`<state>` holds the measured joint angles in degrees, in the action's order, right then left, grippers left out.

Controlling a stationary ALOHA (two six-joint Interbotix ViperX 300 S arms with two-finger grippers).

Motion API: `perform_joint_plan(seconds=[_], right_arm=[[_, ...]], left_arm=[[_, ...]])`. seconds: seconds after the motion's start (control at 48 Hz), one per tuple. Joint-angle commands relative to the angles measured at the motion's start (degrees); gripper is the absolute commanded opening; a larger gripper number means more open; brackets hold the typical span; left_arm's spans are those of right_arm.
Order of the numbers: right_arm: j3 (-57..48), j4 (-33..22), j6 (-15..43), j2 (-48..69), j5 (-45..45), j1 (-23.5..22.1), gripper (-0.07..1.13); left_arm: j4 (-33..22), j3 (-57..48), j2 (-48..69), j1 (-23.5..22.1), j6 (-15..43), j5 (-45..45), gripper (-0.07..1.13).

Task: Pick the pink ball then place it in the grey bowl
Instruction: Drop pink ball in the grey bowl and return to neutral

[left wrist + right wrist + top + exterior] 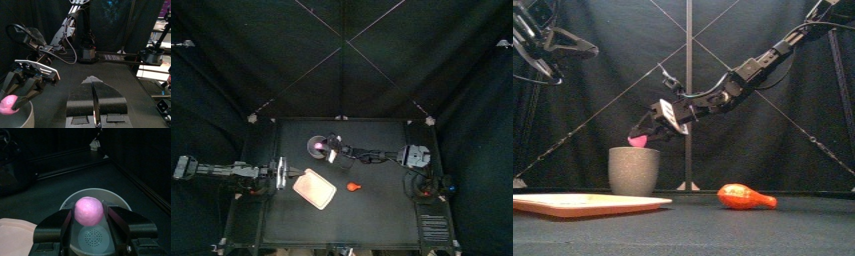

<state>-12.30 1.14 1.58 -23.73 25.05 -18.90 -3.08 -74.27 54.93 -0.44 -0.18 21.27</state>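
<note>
My right gripper [89, 214] is shut on the pink ball [89, 210] and holds it just above the mouth of the tall grey speckled cup [93, 192]. In the front view the pink ball [639, 141] hangs slightly above the cup [635, 171], below the right gripper [645, 131]. From above, the ball [315, 148] and cup sit at the table's back left of centre. My left gripper [96, 102] rests at the table's left side with its jaws together and nothing held.
A flat pink tray [314, 187] lies in front of the cup, near the table's middle. A red-orange toy [747, 197] lies to the tray's right, and shows in the top view as a small red toy [354, 186].
</note>
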Motion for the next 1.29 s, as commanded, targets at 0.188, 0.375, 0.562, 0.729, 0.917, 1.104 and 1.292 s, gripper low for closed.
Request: perform_joint_plan(seconds=[0.188,0.375,0.562,0.729,0.917,1.104,1.292], right_arm=[[1.1,0.5,0.2,0.9,-0.4,-0.8,0.91],[0.1,0.7,0.1,2.5,-0.1,-0.6,0.92],[-5.1,0.1,0.0,8.3,1.5,0.1,0.92],[-15.3,0.2,0.1,17.9,5.4,2.5,0.92],[-28.2,0.3,0.1,28.1,10.7,5.8,0.92],[-39.9,0.4,0.1,37.8,15.4,9.7,0.92],[-47.1,1.5,0.1,45.9,15.9,12.7,0.91]], left_arm=[[-0.1,0.6,-0.3,-0.1,0.0,0.6,-0.03],[-0.1,0.5,-0.3,-0.1,0.0,0.5,-0.03],[-0.1,0.5,-0.3,-0.1,-0.1,0.6,-0.03],[-0.1,0.4,-0.3,-0.1,-0.1,0.5,-0.03],[-0.1,0.1,-0.3,-0.1,-0.2,0.6,-0.03],[-0.1,0.1,-0.3,-0.1,-0.1,0.5,-0.03],[-0.1,0.0,-0.3,-0.1,-0.1,0.6,-0.03]])
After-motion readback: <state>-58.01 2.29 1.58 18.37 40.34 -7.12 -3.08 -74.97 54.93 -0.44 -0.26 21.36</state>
